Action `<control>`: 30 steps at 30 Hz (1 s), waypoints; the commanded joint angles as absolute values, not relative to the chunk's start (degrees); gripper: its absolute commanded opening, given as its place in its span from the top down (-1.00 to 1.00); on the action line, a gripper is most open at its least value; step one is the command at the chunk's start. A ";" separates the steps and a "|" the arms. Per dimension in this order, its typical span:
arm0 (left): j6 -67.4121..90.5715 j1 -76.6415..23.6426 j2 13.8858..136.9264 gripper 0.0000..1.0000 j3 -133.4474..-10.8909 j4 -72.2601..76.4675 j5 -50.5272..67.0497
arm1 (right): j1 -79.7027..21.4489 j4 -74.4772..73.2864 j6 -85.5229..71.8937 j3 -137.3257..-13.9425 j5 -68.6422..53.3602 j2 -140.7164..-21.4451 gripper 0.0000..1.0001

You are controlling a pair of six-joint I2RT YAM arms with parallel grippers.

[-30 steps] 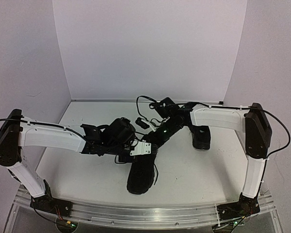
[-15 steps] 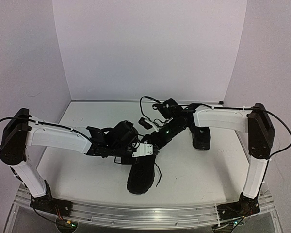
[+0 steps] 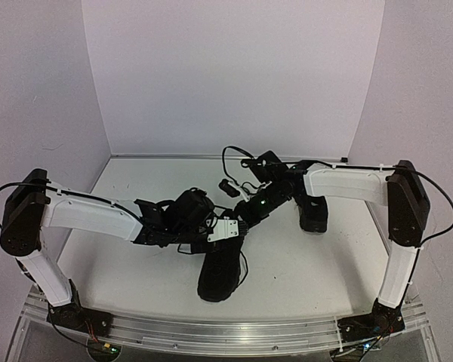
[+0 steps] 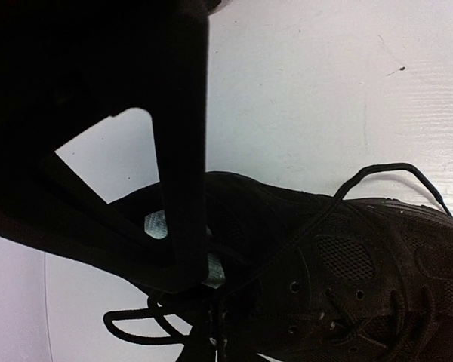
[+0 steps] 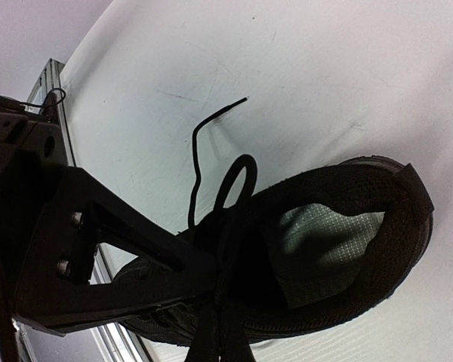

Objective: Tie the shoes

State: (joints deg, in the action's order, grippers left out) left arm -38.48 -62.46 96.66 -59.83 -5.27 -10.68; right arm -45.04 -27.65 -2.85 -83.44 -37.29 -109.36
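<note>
Pale walls ring the white worktop. Over the near shoe, my left claw and right claw are pressed together, lace grip unclear; I should draw apart evenly, slowly.

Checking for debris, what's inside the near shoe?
A pale green insole shows in the heel end of the shoe; under the laces the toe end is covered.

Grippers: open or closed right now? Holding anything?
Left gripper: closed over the shoe; whether it holds anything cannot be told.
Right gripper: closed by the laces; same doubt.
</note>
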 commanded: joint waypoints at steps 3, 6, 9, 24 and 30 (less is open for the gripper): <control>-35.49 -62.07 97.20 1.00 -59.25 1.95 -13.50 | -45.44 -26.46 -3.16 -82.91 -39.21 -106.72 1.00; -35.56 -62.04 98.31 1.00 -59.24 2.73 -14.14 | -45.43 -26.45 -3.23 -82.84 -39.59 -106.61 1.00; -35.41 -62.01 98.78 1.00 -58.96 4.09 -15.20 | -45.40 -26.37 -3.25 -82.74 -40.37 -106.45 1.00; -35.75 -62.05 98.34 1.00 -54.92 10.44 -17.33 | -42.63 -24.56 -5.29 -80.69 -46.26 -104.57 0.61; -36.27 -62.05 97.24 1.00 -53.90 10.98 -17.25 | -39.09 -23.15 -8.22 -79.63 -44.74 -103.58 0.40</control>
State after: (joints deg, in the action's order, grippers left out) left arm -37.36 -62.38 98.65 -54.46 8.13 -16.08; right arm -41.48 -25.40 -6.02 -79.84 -44.56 -106.35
